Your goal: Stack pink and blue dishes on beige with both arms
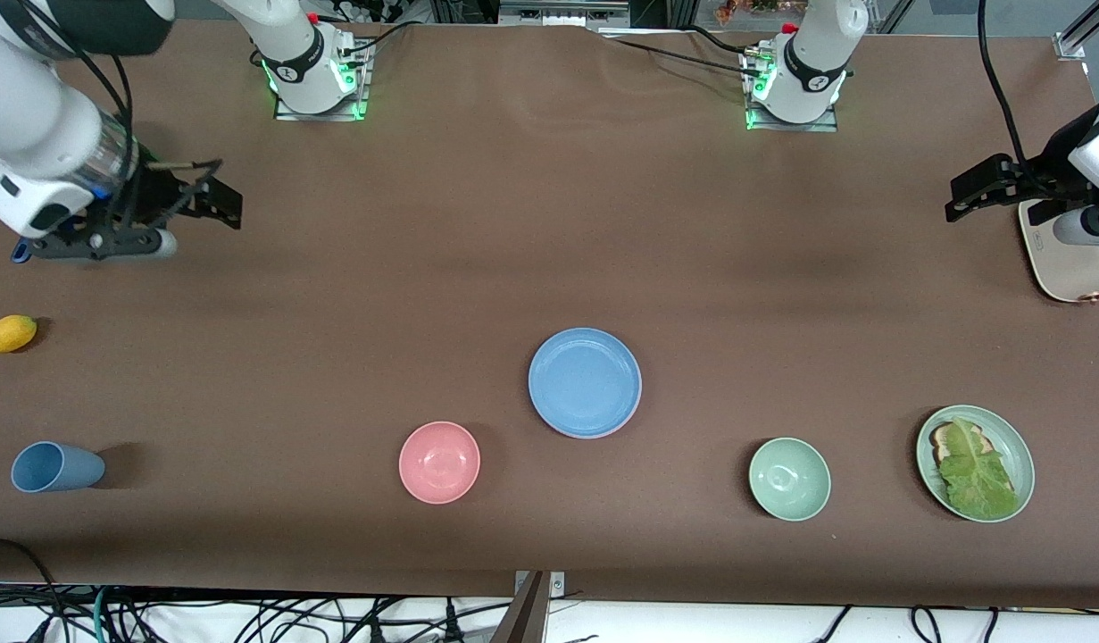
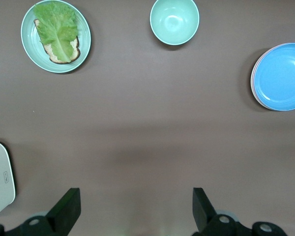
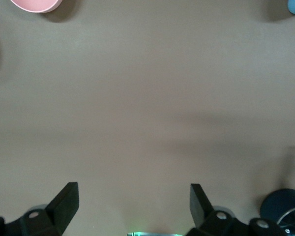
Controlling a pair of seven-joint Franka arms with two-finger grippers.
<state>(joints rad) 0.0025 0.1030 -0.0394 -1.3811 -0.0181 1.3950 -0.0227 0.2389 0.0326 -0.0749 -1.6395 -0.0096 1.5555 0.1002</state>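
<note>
Two grippers up over the brown tabletop (image 1: 531,223), both empty, fingers spread apart. Left gripper (image 1: 982,187) above the left arm's end, just beside a cream-white appliance (image 1: 1062,259) at the edge there; black fingers (image 2: 66,209) wide in the left wrist view. Right gripper (image 1: 205,196) above the right arm's end, over bare tabletop; fingers (image 3: 64,201) equally wide in the right wrist view. Left arm waiting, right arm moving.

Blue plate (image 1: 585,382) lying flat near the middle of the tabletop, on top of a stack: a thin pale rim peeking out under its edge, colour hard to tell, seen too in the left wrist view (image 2: 281,76). Pink and beige plates not separately visible.

Pink bowl (image 1: 439,462) nearer the front camera than the stack, toward the right arm's end. Mint-green bowl (image 1: 789,479) likewise nearer, toward the left arm's end, and a mint-green plate (image 1: 1016,446) carrying a lettuce leaf (image 1: 976,473) over bread close to that end. Blue cup (image 1: 54,467) on its side and a yellow fruit (image 1: 9,333) at the right arm's end.
</note>
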